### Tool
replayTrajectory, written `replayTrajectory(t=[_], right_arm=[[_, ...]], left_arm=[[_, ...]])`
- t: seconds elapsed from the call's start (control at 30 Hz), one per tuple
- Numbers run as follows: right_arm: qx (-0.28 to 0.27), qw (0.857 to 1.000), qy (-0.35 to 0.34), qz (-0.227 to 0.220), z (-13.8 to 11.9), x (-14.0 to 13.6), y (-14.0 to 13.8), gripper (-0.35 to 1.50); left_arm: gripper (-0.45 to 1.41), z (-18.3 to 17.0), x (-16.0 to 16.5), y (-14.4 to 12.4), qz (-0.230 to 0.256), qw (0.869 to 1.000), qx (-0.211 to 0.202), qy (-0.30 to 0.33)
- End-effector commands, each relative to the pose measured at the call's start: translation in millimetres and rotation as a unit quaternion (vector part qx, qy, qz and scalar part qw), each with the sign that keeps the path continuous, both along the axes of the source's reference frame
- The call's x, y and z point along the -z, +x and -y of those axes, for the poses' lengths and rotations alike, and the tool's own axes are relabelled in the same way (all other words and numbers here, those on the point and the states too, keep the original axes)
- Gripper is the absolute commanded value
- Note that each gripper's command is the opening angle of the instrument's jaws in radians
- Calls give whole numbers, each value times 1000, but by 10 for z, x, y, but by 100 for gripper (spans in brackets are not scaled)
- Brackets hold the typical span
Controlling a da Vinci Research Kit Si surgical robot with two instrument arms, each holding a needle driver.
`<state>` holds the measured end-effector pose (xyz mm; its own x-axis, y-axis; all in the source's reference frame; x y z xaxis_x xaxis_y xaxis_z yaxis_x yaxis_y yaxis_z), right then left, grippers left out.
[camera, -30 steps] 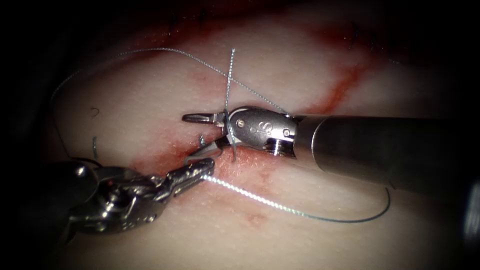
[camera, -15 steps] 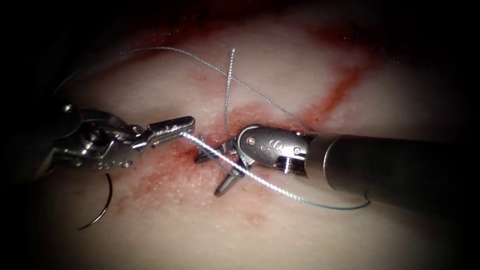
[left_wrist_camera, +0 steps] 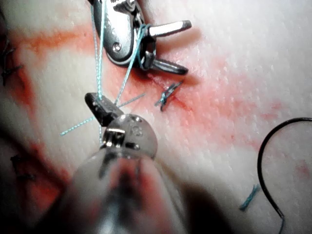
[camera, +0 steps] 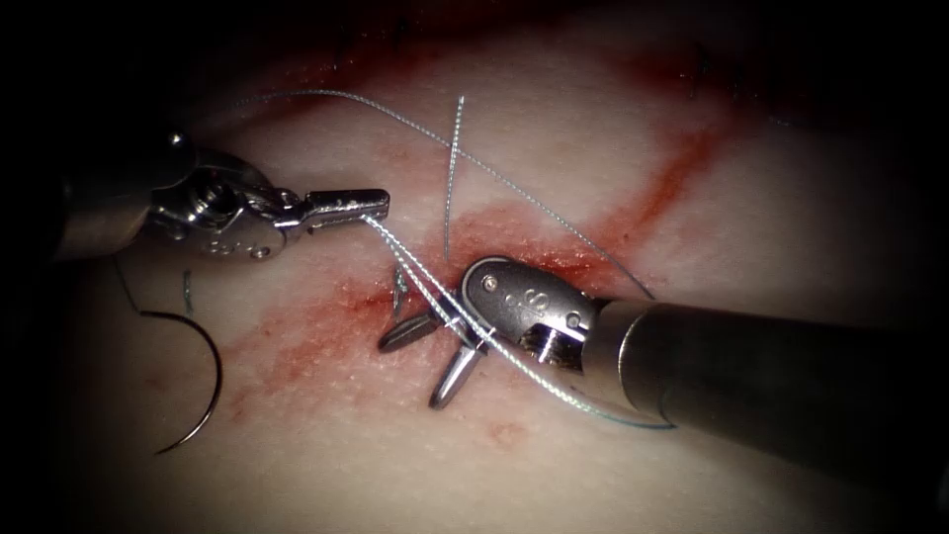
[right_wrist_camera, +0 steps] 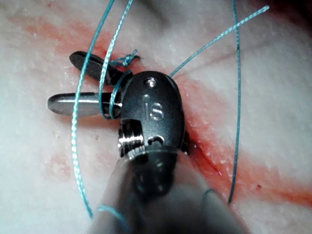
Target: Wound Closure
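The left tool sits left of the cut, its jaws shut on the thread near their tip. From there the thread runs taut down to the right tool and is looped round its jaws. The right tool's jaws are open over the cut and hold nothing. In its wrist view the right tool has thread wound behind the open jaws. The left tool grips the thread. The curved needle lies free on the tissue at far left, not in it. A knot sits on the cut.
A short thread tail stands up from the cut above the right tool. A long strand arcs across the far tissue. Red fluid stains the cut line. Dark finished stitches lie at the far right.
The left tool went from the lower left up to the upper left, drawing the thread taut across the right tool's jaws. The right tool dropped lower, jaws open. The needle came into view.
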<state>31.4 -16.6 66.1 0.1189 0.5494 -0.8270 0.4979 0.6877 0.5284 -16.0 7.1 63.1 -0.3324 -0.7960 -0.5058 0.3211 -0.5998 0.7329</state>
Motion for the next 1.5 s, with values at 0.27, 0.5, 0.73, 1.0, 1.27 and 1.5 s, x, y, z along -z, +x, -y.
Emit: replayTrajectory(t=[0.27,0.5,0.73,1.0,1.27,1.5], right_arm=[[-75,996,39,-23,-16,5,4,85],[-146,987,67,-21,-29,15,1,83],[-170,982,79,-17,-49,19,-5,83],[-183,980,77,-19,-52,17,-9,83],[-180,981,73,-21,-39,15,-7,83],[-148,984,95,-7,-30,9,-6,83]], left_arm=[[-45,19,-66,17,-20,1000,-13,9],[-45,30,-65,25,-23,1000,-11,14],[-45,49,-70,23,-30,999,-8,26],[-45,63,-69,23,-20,998,-13,52],[-45,50,-70,22,-26,999,3,48],[-45,38,-62,32,-22,998,41,39]])
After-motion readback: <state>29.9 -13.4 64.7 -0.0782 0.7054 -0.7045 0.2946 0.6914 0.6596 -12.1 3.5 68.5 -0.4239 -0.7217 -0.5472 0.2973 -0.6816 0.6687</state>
